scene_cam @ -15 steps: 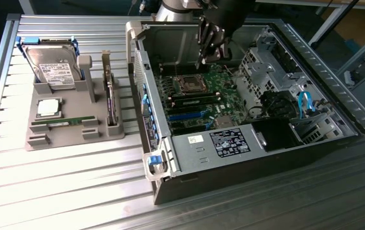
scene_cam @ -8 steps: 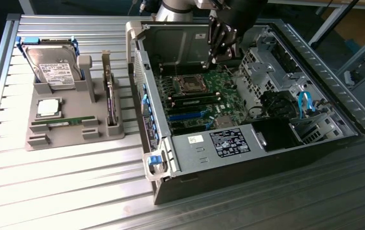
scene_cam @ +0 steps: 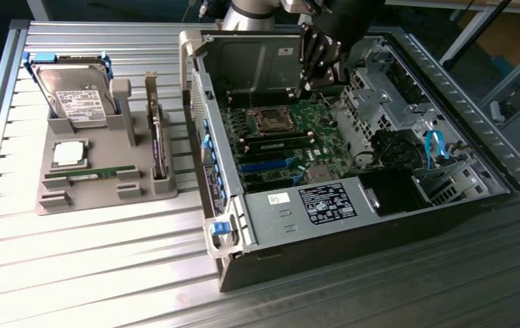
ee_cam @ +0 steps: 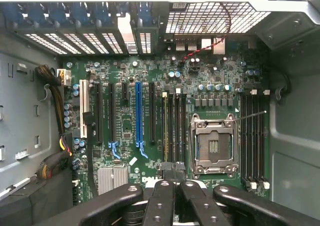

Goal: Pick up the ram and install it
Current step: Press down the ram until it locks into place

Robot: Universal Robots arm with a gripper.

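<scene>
We are holding the tool [ee_cam: 173,188] shut and empty above the motherboard [ee_cam: 150,131], needing squareness over its slots.

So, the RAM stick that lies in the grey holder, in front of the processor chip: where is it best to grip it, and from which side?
Probably grip the RAM stick near the middle of its long upper edge, coming straight down from above. It stands on its thin edge in a slot of the grey holder, whose end blocks seem to cover both tips, so only the two flat faces are free for the gripper.
</scene>
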